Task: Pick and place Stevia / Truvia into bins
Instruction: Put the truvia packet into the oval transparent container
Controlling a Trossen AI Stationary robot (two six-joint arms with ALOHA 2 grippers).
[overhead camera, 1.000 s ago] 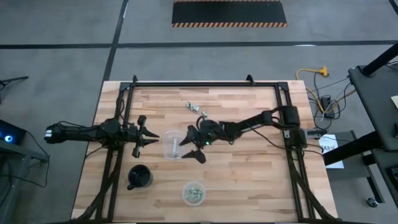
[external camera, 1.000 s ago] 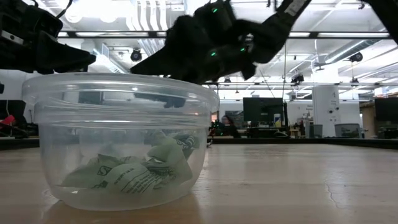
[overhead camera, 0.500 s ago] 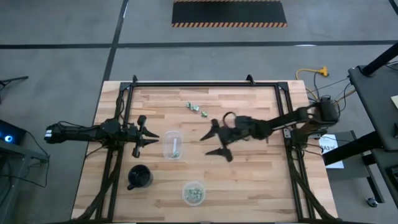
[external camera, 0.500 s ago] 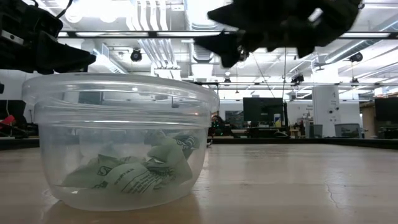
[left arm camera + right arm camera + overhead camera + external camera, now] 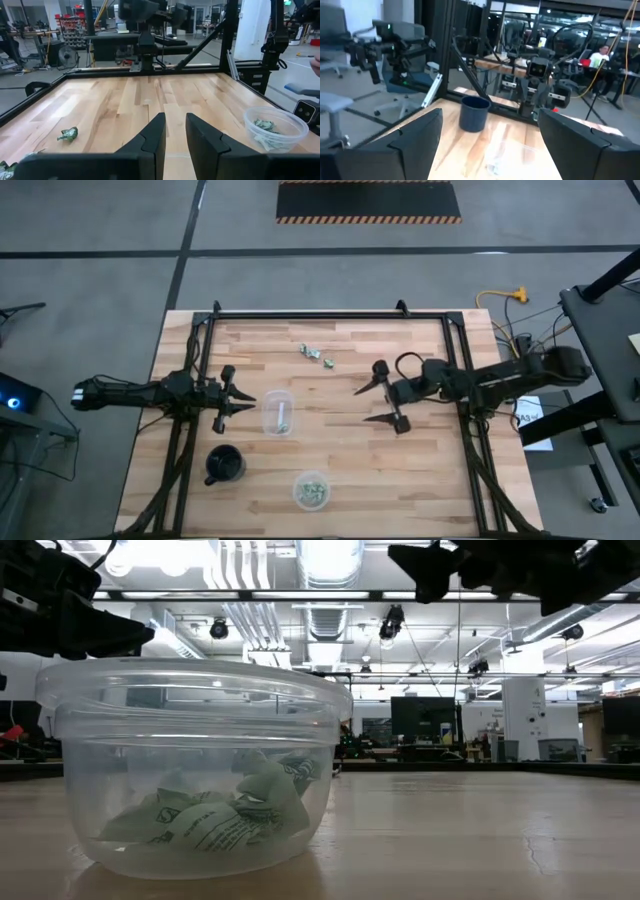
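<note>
Three loose Stevia packets (image 5: 314,354) lie on the desk (image 5: 420,470), up-table of the right gripper (image 5: 384,394), whose jaws hang spread wide and empty. More packets sit in the squarish bin (image 5: 278,412), just ahead of the left gripper (image 5: 243,401), its jaws nearly closed on nothing, and in the round bin (image 5: 311,490).

A black mug (image 5: 224,465) stands on the wooden table (image 5: 420,470)
</note>
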